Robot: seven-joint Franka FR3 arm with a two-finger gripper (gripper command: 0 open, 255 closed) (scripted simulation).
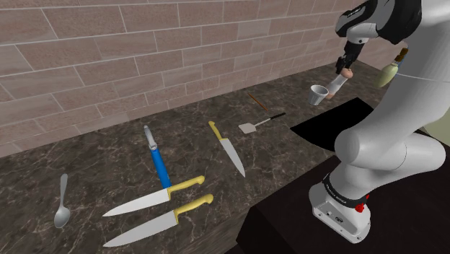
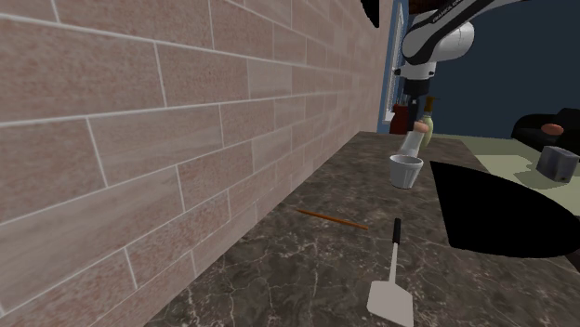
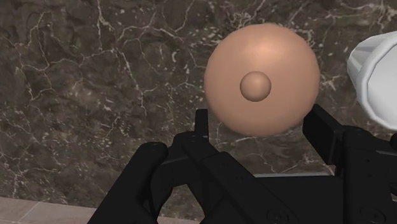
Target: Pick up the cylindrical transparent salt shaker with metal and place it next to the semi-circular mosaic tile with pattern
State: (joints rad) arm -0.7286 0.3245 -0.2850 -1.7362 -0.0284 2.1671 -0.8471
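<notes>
The salt shaker (image 1: 339,83) has a pale see-through body and a rounded peach cap (image 3: 262,79) with a small knob. It hangs tilted, cap uppermost, just beside a small white cup (image 1: 318,94) on the dark marble counter (image 1: 86,166). My gripper (image 1: 348,66) is shut on the shaker's cap; in the wrist view the two black fingers (image 3: 202,127) clasp the dome from either side, with the gripper (image 3: 259,122) right over the counter. In the second exterior view the shaker (image 2: 415,141) leans just behind the white cup (image 2: 405,170).
A brick wall (image 1: 144,50) backs the counter. A small spatula (image 1: 259,123), a thin brown stick (image 2: 332,218), three yellow-handled knives (image 1: 227,148), a blue-handled tool (image 1: 157,160) and a spoon (image 1: 62,206) lie along it. A black area (image 1: 339,119) cuts into the counter by the stand.
</notes>
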